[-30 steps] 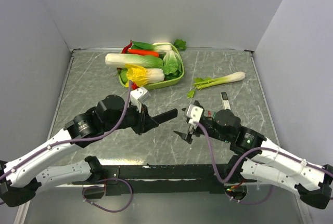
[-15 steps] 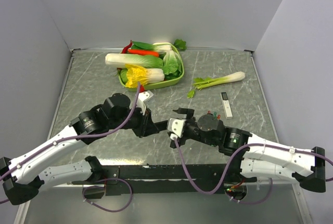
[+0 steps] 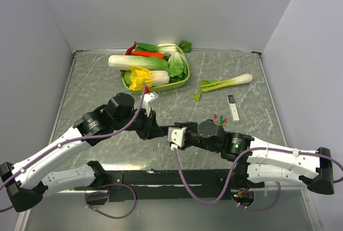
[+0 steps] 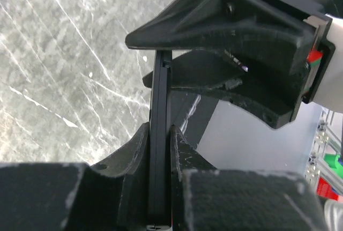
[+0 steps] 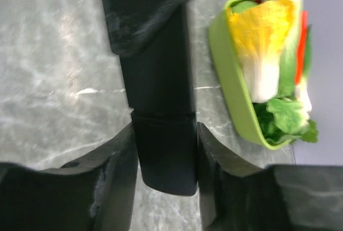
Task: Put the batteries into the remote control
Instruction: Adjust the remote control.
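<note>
The black remote control hangs above the table's middle, held between both arms. My left gripper is shut on one end; in the left wrist view the remote control stands edge-on between the pads. My right gripper has its fingers against both sides of the other end, where the remote control shows a seam across its back. The batteries, tiny red and green cylinders, lie on the table just behind the right arm.
A green tray of vegetables stands at the back centre and shows beside the remote as a green tray in the right wrist view. A leek-like stalk and a slim white device lie at the right.
My right arm moved the last little way to the remote, and its open jaws closed on the free end. The left arm kept the remote at about the same height and held its grip.
</note>
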`<action>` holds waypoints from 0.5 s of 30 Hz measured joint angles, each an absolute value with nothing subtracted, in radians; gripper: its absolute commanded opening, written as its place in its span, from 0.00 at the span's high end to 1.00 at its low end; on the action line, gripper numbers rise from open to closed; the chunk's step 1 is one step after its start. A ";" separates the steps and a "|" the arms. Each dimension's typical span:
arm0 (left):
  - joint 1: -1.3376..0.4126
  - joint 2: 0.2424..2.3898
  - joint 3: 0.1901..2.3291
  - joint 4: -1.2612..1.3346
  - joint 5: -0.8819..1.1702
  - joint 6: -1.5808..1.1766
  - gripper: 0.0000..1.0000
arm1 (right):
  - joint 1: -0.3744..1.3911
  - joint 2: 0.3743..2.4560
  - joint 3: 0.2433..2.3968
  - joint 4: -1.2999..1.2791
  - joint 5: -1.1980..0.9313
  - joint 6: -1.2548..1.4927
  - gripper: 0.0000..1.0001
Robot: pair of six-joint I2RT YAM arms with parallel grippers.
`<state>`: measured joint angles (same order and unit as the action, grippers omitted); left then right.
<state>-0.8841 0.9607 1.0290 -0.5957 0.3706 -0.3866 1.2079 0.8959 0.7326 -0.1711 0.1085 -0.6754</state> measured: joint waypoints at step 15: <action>-0.843 0.762 0.975 -0.440 0.107 -0.482 0.01 | 1.213 0.923 0.711 -0.021 0.172 -0.325 1.00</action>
<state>-0.8433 0.7616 0.9749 -0.4404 0.1066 -0.4824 1.2129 0.9226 0.7113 -0.0212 0.1719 -0.3252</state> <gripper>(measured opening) 0.994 0.485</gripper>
